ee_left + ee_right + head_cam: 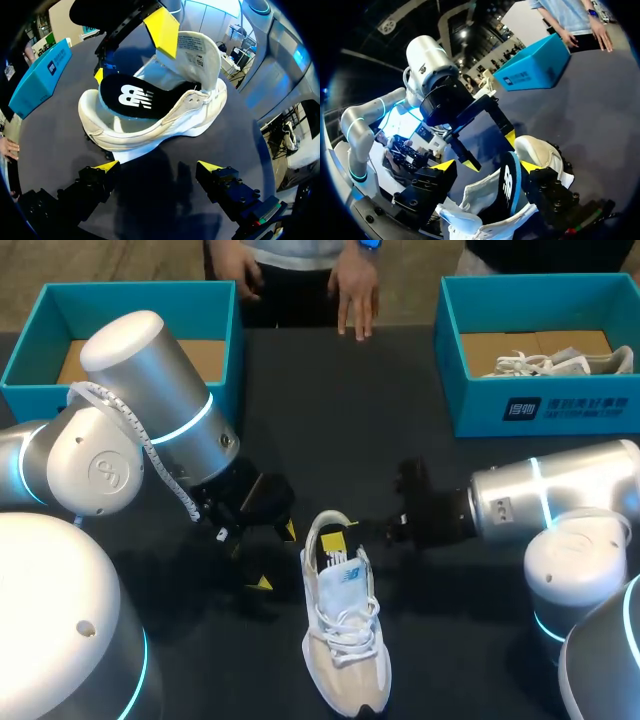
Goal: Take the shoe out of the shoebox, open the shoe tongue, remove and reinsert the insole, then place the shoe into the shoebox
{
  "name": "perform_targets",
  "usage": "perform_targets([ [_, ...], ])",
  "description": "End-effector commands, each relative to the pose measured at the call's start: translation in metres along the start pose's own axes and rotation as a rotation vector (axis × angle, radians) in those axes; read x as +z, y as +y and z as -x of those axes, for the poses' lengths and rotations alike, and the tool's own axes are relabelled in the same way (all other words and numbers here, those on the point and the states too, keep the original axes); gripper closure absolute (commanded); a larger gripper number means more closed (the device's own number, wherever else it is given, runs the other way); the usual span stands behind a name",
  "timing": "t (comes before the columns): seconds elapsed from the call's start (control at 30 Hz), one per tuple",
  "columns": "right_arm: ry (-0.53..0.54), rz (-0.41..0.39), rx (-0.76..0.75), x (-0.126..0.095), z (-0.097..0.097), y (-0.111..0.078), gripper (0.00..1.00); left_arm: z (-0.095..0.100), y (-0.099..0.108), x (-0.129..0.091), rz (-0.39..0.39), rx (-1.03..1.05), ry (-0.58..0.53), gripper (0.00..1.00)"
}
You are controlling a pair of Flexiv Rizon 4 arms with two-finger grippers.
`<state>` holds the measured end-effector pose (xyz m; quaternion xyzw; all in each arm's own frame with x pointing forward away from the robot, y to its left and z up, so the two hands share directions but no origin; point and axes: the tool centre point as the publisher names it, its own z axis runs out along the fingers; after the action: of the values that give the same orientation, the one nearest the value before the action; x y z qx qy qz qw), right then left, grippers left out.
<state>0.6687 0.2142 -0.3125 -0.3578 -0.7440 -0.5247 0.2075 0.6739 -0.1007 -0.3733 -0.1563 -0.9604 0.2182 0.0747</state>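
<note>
Broad dark desk [330, 410], bearing a left shoebox [140, 288] and a right shoebox [540, 412], both teal, at its far corners. Near front centre, outside both boxes, white sneaker [345, 640] upright, tongue raised. Tilted partly out of its opening, black insole [135, 97]. Spread wide astride the insole, right tool [487, 166], not clamping it. Just beside the sneaker, left tool [158, 166], likewise spread and empty.

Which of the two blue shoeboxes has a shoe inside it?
The shoebox on the robot's right, with a pale shoe lying inside; the left shoebox shows only its bare brown floor.
</note>
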Motion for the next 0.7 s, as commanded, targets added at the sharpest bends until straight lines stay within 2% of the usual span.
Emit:
perform_targets([
  [0.03,-0.042,-0.006,0.001,-0.008,-0.008,0.002,0.18,-0.001,-0.001,0.0,0.004,-0.001,-0.003,0.0],
  [0.2,-0.087,-0.005,-0.004,-0.018,-0.01,0.005,0.15,-0.001,-0.001,0.0,0.004,-0.001,-0.003,0.0],
  [0.3,-0.121,-0.003,-0.007,-0.025,-0.012,0.007,0.08,-0.001,-0.001,0.0,0.004,-0.001,-0.003,0.0],
  [0.4,-0.185,-0.013,-0.005,-0.03,-0.014,0.01,0.07,-0.001,-0.001,0.0,0.004,-0.001,-0.003,0.0],
  [0.47,-0.234,-0.02,-0.009,-0.033,-0.017,0.012,0.0,-0.001,-0.001,0.0,0.004,-0.001,-0.003,0.0],
  [0.7,-0.427,-0.052,-0.032,-0.048,-0.032,0.018,0.0,-0.001,-0.001,0.0,0.004,-0.001,-0.003,0.0],
])
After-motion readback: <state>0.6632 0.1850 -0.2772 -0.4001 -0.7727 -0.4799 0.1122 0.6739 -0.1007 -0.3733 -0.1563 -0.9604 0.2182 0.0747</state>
